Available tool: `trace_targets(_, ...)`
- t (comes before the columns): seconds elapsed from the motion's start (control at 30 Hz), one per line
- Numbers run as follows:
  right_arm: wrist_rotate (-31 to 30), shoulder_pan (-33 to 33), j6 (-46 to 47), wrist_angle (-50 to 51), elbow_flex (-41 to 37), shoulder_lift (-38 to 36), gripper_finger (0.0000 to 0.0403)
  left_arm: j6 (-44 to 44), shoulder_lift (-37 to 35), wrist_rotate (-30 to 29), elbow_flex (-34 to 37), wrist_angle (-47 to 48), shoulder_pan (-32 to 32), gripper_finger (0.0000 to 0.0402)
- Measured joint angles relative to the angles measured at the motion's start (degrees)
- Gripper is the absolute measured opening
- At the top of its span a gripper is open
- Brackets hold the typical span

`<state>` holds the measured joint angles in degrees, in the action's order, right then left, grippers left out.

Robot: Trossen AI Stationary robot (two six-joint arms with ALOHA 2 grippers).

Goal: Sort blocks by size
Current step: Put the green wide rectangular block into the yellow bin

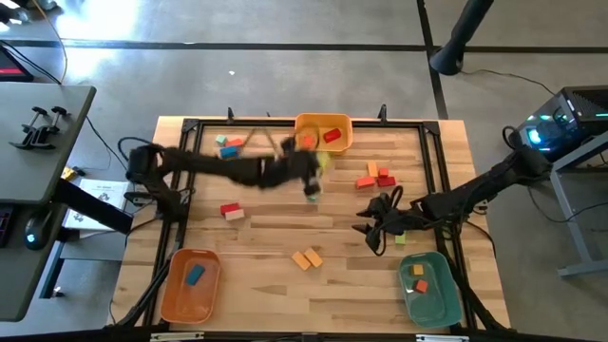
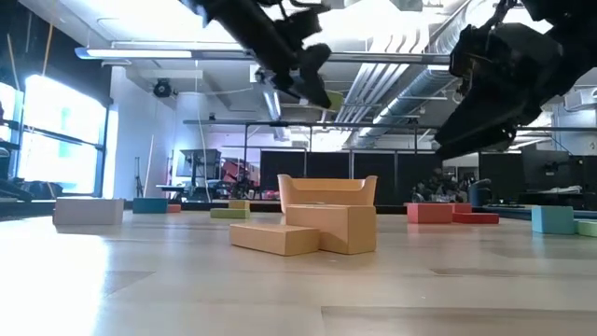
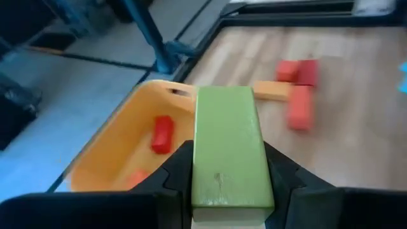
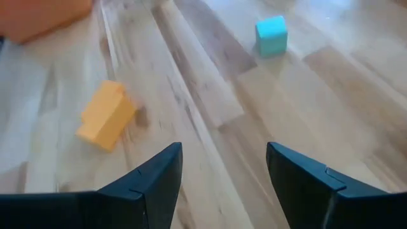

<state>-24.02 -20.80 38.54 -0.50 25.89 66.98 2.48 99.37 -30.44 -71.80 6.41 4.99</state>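
My left gripper [image 1: 313,182] is raised over the table's far middle, shut on a green bar block [image 3: 232,152]. It hangs just short of the orange bin [image 3: 121,152] at the far edge, where a red block [image 3: 162,133] lies. My right gripper [image 4: 222,159] hovers open over bare wood at the right [image 1: 376,228], with nothing between its fingers. Two orange blocks [image 4: 105,116] and a teal cube [image 4: 271,35] lie on the table ahead of it. Red and orange blocks [image 1: 375,177] rest flat at the far right. My left gripper pinches the green bar by its two long sides [image 3: 202,181], near the end closest to the wrist, between its two fingers. The bar runs forward along the fingers and sticks out past them. It is lifted clear of the table, tilted slightly downward.
An orange bin [image 1: 190,285] holding a teal block stands at the near left. A teal bin [image 1: 429,290] with orange blocks stands at the near right. Loose blocks lie at the left [image 1: 231,210] and far left [image 1: 229,147]. A dark frame [image 1: 437,161] rims the work area.
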Motion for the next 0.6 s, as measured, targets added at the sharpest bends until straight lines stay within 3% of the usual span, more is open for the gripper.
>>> trace_targets(0.27,-1.7,0.4,-1.5,-1.4,0.0,1.1,0.0224,5.1,11.2,18.3,-13.1,8.2,15.1,0.0095)
trace_targets(0.6,-2.1,0.5,-2.8,-2.2,0.0,1.3,0.0224,3.8,26.0,24.4,-24.9,14.1,21.3,0.0095)
